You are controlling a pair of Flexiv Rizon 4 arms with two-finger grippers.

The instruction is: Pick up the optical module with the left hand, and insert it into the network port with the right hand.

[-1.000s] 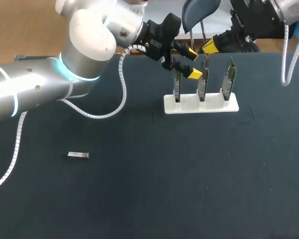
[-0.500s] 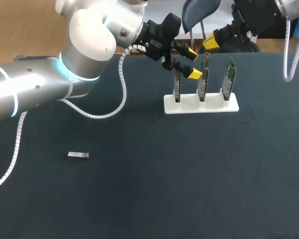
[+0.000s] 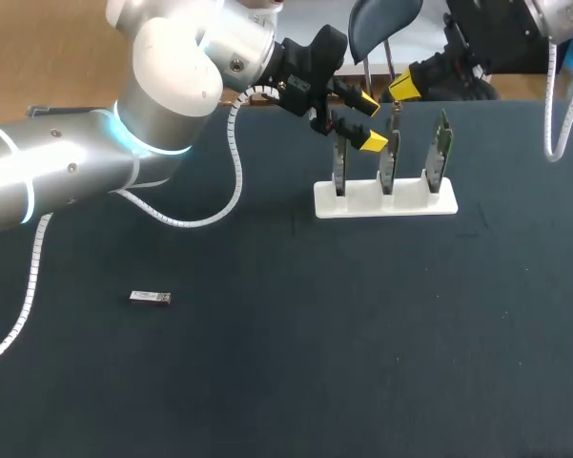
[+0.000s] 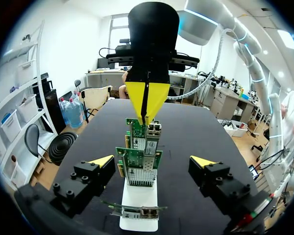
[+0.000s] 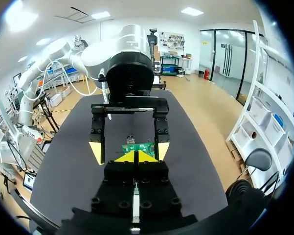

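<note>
The optical module (image 3: 151,298) lies on the dark desk (image 3: 296,363), well apart from the left tool (image 3: 369,121), which hangs open by the network cards (image 3: 440,153), while the right tool (image 3: 403,87) above them is closed.

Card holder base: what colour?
White. The base shows best in the head view.

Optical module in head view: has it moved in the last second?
No. The optical module lies at the same spot on the table, equally far from the white stand as before.
</note>
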